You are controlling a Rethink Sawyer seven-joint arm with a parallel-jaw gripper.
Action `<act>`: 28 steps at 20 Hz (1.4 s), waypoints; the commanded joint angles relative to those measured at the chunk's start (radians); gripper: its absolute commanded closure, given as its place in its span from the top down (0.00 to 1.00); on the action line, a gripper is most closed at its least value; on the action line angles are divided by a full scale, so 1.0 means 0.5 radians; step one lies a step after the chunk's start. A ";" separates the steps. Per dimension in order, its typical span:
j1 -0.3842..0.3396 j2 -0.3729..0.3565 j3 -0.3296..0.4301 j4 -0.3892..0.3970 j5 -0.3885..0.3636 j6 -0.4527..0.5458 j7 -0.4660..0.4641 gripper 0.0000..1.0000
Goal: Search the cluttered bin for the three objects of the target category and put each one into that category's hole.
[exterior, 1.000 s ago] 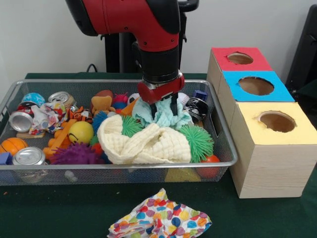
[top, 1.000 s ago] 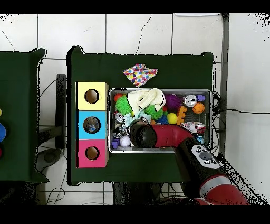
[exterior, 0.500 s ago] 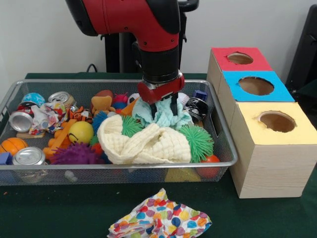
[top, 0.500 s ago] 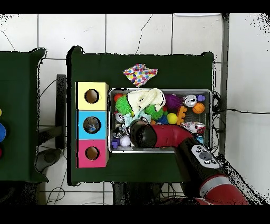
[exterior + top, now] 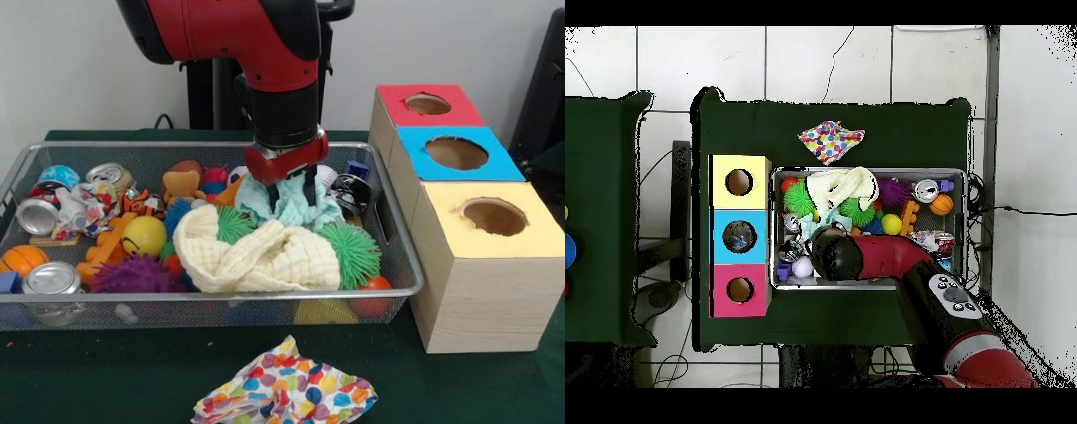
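No readable text anywhere.
Cans (image 5: pixel 51 279) at the bin's (image 5: pixel 402 265) left edge and the coloured boxes (image 5: pixel 481 238) show no legible labels, brands or numbers in either view.

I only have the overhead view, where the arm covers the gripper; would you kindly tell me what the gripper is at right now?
Observer: In the front view the gripper is down on a light teal cloth, towards the back of the bin.
Operator: Thank you. Is that cloth raised clear of the pile?
Observer: No, its lower folds lie against the cream cloth just in front of it.
Operator: Is anything else hidden beneath the arm?
Observer: A brown bear toy sits by the bin's back wall, on the side away from the boxes.
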 commanded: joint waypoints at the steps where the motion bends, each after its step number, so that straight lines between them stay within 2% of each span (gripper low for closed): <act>1: -0.087 0.062 0.034 -0.082 -0.135 0.059 0.073 1.00; 6: -0.086 0.061 0.043 -0.097 -0.125 0.090 0.066 1.00; 7: -0.090 0.056 0.046 -0.097 -0.134 0.098 0.052 0.00; 14: -0.135 0.010 0.092 -0.113 -0.085 0.171 0.033 0.00; 16: -0.099 -0.083 0.004 -0.182 -0.092 0.311 -0.004 0.00; 19: -0.242 -0.225 0.081 -0.255 -0.072 0.589 -0.252 0.00; 21: -0.287 -0.278 0.106 -0.327 -0.085 0.744 -0.379 0.00; 25: -0.279 -0.338 0.081 -0.512 -0.197 0.983 -0.522 0.00; 28: -0.317 -0.320 0.141 -0.607 -0.294 1.042 -0.571 0.00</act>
